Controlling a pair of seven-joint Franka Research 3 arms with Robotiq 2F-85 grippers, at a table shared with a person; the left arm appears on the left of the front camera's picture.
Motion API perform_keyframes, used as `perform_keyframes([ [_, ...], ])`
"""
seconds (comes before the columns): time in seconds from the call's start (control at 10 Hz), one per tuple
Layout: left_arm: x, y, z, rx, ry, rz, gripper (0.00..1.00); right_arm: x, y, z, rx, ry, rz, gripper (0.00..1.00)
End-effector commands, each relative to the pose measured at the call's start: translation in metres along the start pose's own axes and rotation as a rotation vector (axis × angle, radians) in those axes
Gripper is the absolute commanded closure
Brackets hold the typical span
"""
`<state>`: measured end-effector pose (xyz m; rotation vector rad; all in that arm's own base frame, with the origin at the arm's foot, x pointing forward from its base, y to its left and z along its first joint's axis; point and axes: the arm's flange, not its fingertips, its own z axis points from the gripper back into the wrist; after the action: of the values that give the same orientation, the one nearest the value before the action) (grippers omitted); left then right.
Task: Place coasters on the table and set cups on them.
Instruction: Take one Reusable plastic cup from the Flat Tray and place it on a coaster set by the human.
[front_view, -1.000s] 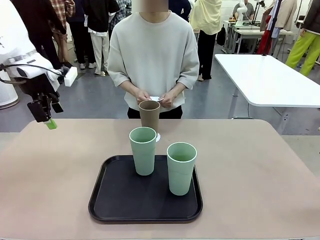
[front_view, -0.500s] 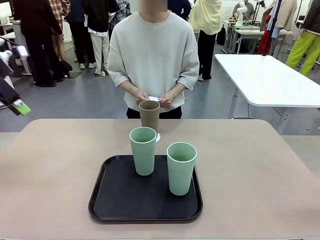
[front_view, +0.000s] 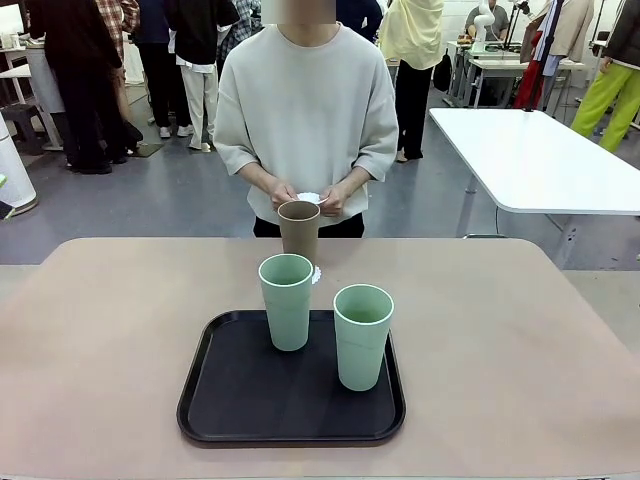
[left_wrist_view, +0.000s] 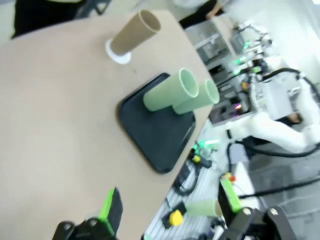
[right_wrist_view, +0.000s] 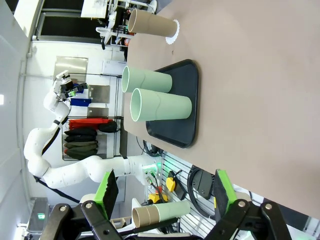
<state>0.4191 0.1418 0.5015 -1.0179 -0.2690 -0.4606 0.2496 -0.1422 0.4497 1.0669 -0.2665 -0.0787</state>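
Left pincer (left_wrist_view: 169, 202) is hanging open, its green pads spread wide with nothing between them. In its wrist view it is looking at the black tray (front_view: 230, 400) from well off to one side. Right pincer (right_wrist_view: 165, 190) is likewise standing open and gripping nothing, with the tray lying well beyond its fingertips.

Two pale green cups are standing upright on the tray. One green cup (front_view: 286, 300) is sitting in the middle of the tray's far part. The other green cup (front_view: 362, 335) is sitting nearer the robot and toward the tray's right edge, close to the first but not touching it.

A brown cup (front_view: 299, 228) is standing upright on the bare desk (front_view: 100, 330) just beyond the tray's far edge. It is resting on a white scalloped coaster (front_view: 316, 273), whose rim is peeking out at the cup's base.

Farther beyond the tray, at the desk's far side, a person (front_view: 306, 100) is standing with both hands (front_view: 284, 195) held together just behind the brown cup's rim. The fingers are pinching a small white thing (front_view: 309, 197); whether it is more coasters, I cannot tell.
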Motion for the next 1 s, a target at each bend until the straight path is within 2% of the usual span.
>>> perform_keyframes([
  [0.0,0.004,0.032,0.012,-0.112,-0.011,-0.013,0.0,0.001,0.0,-0.001,0.017,-0.005,0.007,0.0],
  [0.3,-0.017,0.071,0.044,-0.16,-0.078,0.045,0.0,0.001,0.0,-0.001,0.017,-0.005,0.007,0.0],
  [0.6,-0.033,0.096,0.066,-0.149,-0.167,0.097,0.0,0.001,0.0,-0.001,0.017,-0.005,0.007,0.0],
  [0.9,-0.047,0.096,0.068,-0.15,-0.09,0.15,0.0,0.001,0.0,-0.001,0.017,-0.005,0.007,0.0],
])
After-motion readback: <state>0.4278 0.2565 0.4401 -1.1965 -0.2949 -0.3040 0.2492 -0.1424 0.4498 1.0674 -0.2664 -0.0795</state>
